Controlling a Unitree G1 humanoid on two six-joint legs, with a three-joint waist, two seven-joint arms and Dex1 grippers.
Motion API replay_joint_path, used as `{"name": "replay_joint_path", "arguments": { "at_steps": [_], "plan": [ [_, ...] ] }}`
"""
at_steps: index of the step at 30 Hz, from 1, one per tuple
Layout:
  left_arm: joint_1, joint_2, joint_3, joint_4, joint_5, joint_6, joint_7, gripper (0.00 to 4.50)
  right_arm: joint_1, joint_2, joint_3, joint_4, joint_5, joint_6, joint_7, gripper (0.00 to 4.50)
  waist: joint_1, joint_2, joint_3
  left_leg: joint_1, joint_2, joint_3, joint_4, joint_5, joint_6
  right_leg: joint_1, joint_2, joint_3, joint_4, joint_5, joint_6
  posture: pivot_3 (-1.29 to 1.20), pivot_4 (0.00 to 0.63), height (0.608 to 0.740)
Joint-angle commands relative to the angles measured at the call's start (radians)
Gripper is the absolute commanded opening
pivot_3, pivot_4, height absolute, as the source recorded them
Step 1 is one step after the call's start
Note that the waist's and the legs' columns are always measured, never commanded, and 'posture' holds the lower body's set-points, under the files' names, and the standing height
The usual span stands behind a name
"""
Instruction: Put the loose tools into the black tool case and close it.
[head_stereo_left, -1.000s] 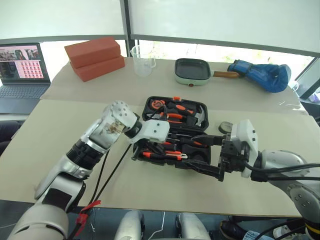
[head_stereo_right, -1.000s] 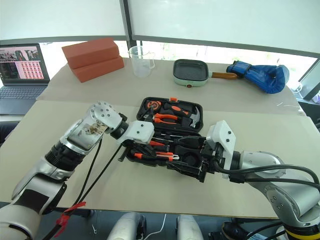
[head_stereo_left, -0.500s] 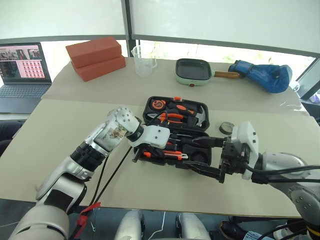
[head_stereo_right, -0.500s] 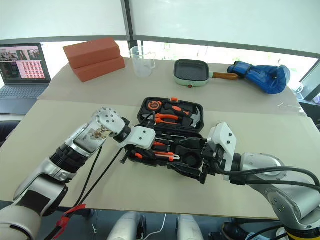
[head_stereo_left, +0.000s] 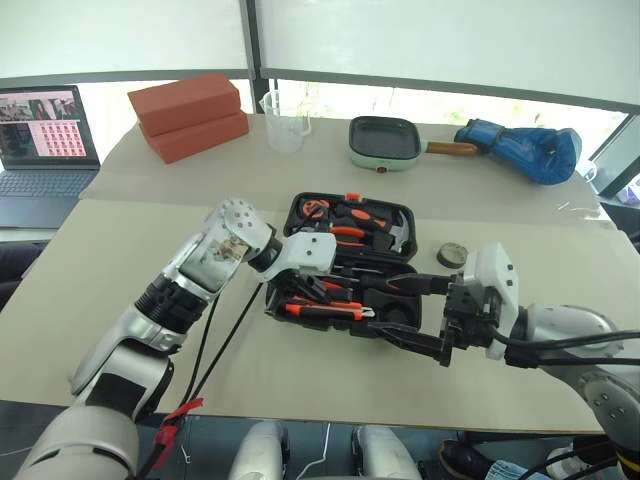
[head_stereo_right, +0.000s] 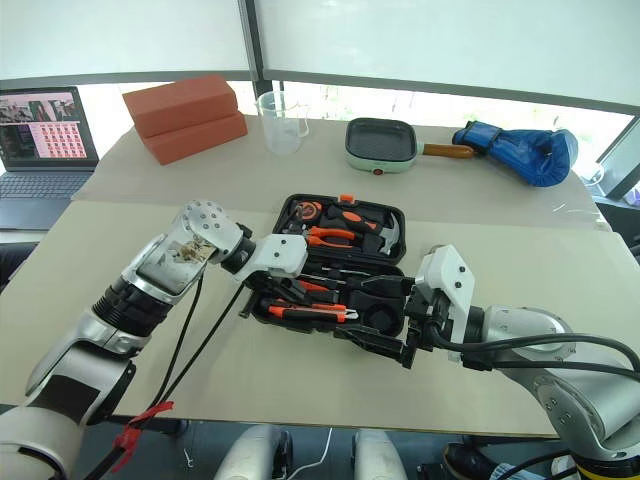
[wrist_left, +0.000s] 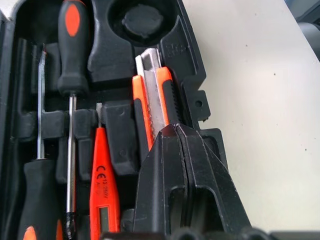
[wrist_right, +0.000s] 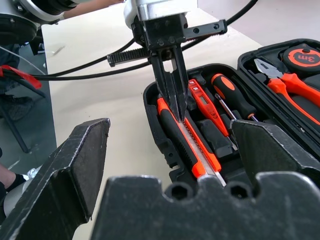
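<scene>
— The utility knife (wrist_left: 156, 105) lay where?
— In the black tool case (head_stereo_left: 395, 322), along its front edge, blade end toward the right gripper (head_stereo_left: 404, 312).
— And the grippers?
— Left gripper (wrist_right: 171, 102) pinched shut, tips on the knife; right gaped wide, empty.

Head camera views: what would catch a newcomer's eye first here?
The open black tool case in the middle of the table, orange-handled tools in its slots. The left tool, fingers shut, presses on the orange-and-black utility knife along the case's near edge. The right tool hangs wide open at the case's right end.
</scene>
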Motion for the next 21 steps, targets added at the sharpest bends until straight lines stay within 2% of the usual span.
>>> {"name": "replay_joint_path", "arguments": {
  "at_steps": [1,9,17,21],
  "plan": [
    [0.021,-0.005,-0.027,-0.02,0.024,-0.044,0.014,0.06,-0.008,-0.007,-0.023,-0.017,0.009,-0.006,0.001,4.5,0.0,0.0,0.0,0.0,0.0,0.0,0.0,0.0,0.0,0.0,0.0,0.0,0.0,0.0,0.0,0.0,0.15,0.74],
    [0.063,0.011,-0.097,0.061,0.153,-0.234,0.073,0.06,-0.008,-0.005,-0.025,-0.024,0.019,0.0,-0.007,4.5,0.004,0.0,0.0,0.002,0.0,0.0,0.0,0.0,0.0,0.003,0.0,0.0,-0.001,0.0,0.0,0.0,0.15,0.74],
    [0.015,-0.006,-0.003,0.05,0.029,-0.082,0.012,0.06,-0.006,-0.007,-0.024,-0.022,0.02,-0.004,-0.01,4.5,0.001,0.0,0.0,0.005,0.0,0.0,0.0,0.0,0.0,0.005,0.0,0.0,-0.001,0.0,0.0,0.0,0.15,0.74],
    [-0.024,-0.01,0.015,0.088,0.021,-0.073,0.019,0.06,-0.007,-0.006,-0.02,-0.018,0.014,-0.008,-0.006,4.5,-0.001,0.0,0.0,0.002,0.0,-0.001,0.0,0.0,0.0,0.003,0.0,0.0,0.0,0.0,0.0,0.0,0.15,0.74]
  ]
}}
